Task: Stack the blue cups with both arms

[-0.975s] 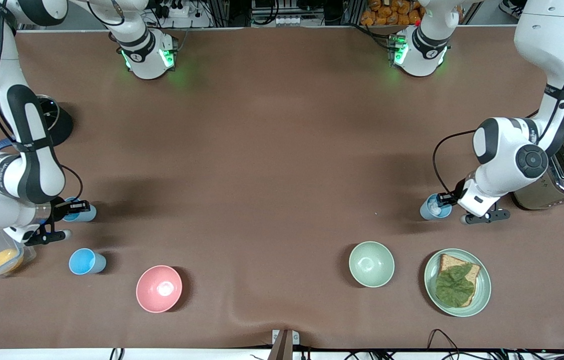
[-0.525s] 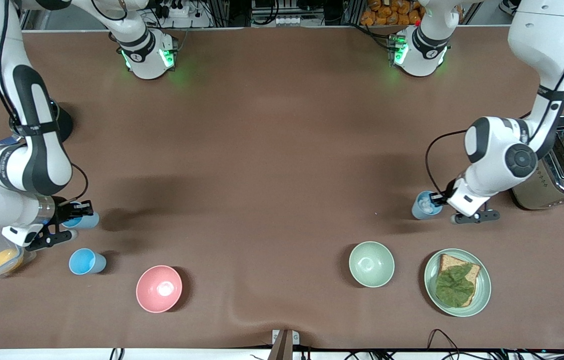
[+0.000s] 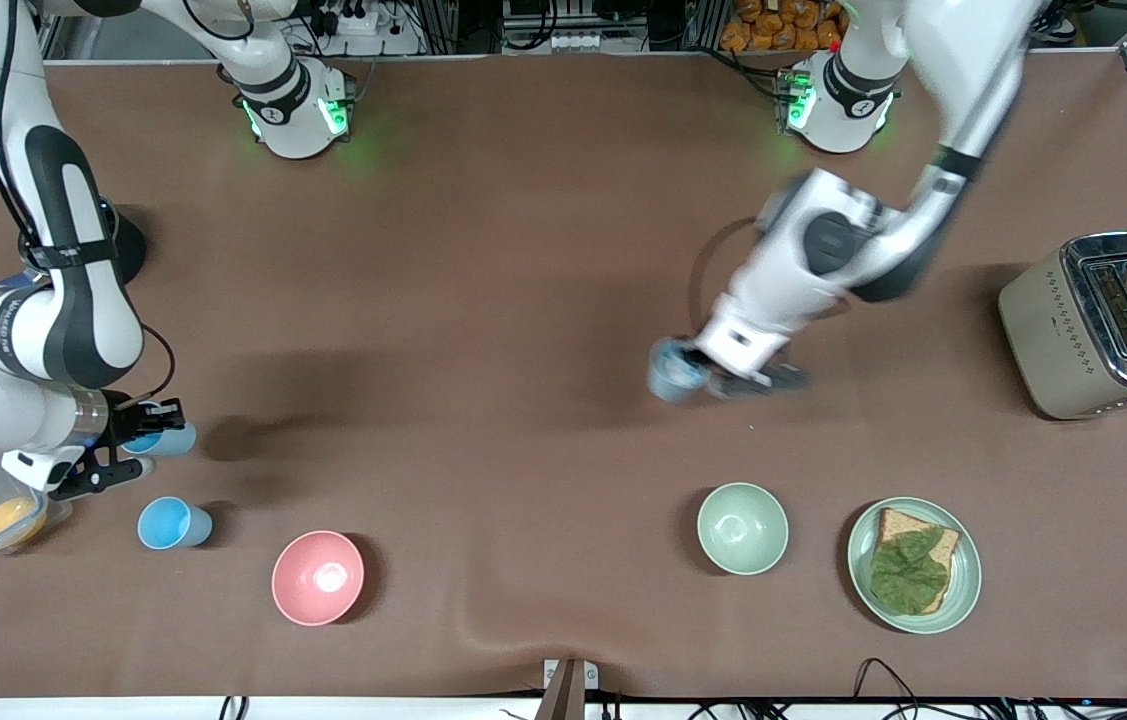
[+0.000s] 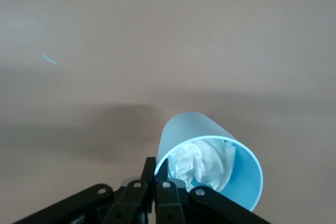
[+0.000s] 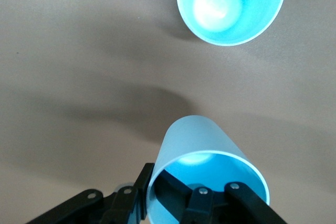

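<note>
- The left gripper [image 3: 713, 381] is up over the bare table, toward the bases from the pale green bowl [image 3: 742, 528]; its fingers pinch the rim of a grey-blue cup [image 3: 673, 371] holding crumpled white paper [image 4: 202, 162].
- The right gripper [image 3: 145, 430], over the table above the free-standing blue cup [image 3: 173, 523], is clamped on another light-blue cup [image 5: 207, 174].
- No readable writing on the cups or bowl.
</note>
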